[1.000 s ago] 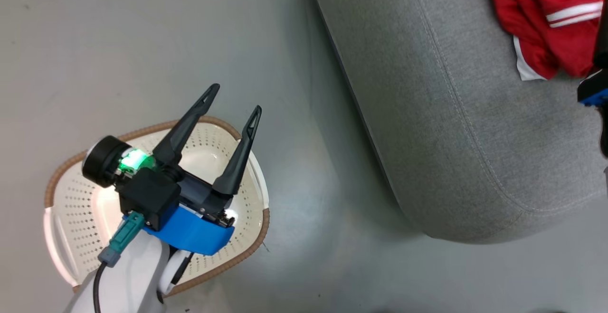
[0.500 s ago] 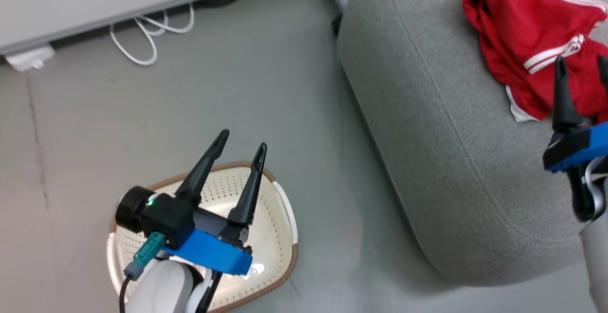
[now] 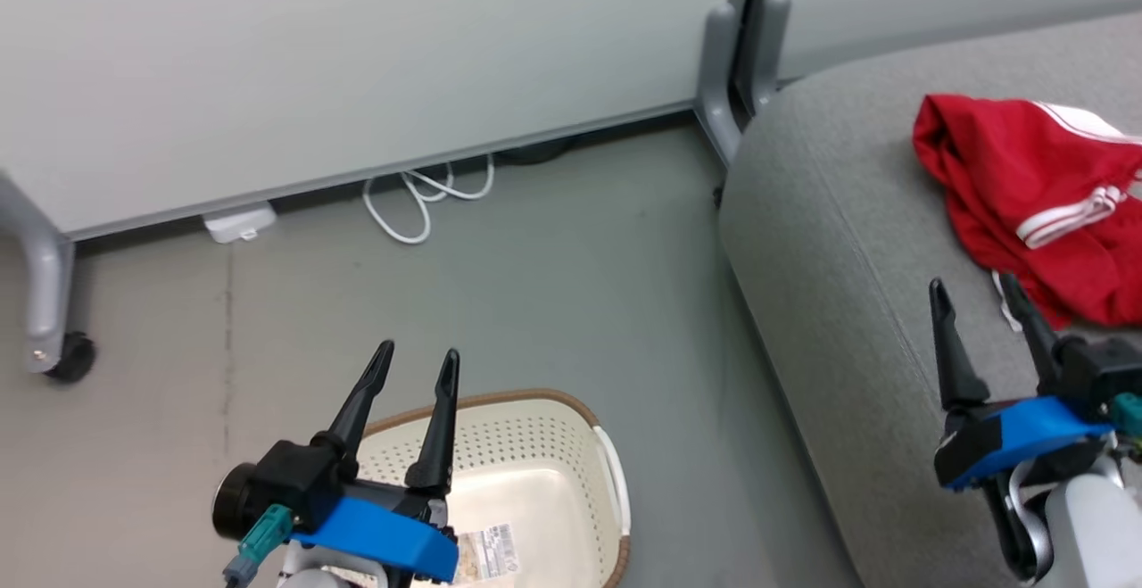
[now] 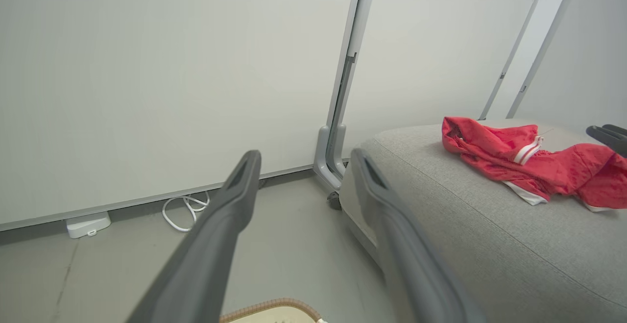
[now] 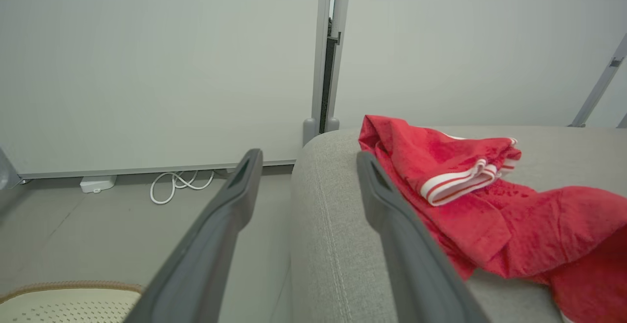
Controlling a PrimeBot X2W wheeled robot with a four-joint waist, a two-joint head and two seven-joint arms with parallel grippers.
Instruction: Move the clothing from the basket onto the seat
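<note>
While the red clothing (image 3: 1026,186) with white stripes lies crumpled on the grey seat (image 3: 848,320), the cream basket (image 3: 544,441) with little holes sits on the floor (image 3: 553,267) | left gripper (image 3: 419,350): spread wide, holds nothing | right gripper (image 3: 971,281): spread wide, holds nothing

The left gripper (image 3: 419,349) holds its two long dark fingers spread apart with nothing between them, tips leaning slightly right in the head view. Behind the fingers sits a blue wrist mount (image 3: 384,545), with a teal plug (image 3: 266,533) on its outer side. The right gripper (image 3: 971,281) is likewise spread and empty, its fingers leaning slightly left, ahead of its own blue housing (image 3: 1026,427) and a pale forearm (image 3: 1088,525).
</note>
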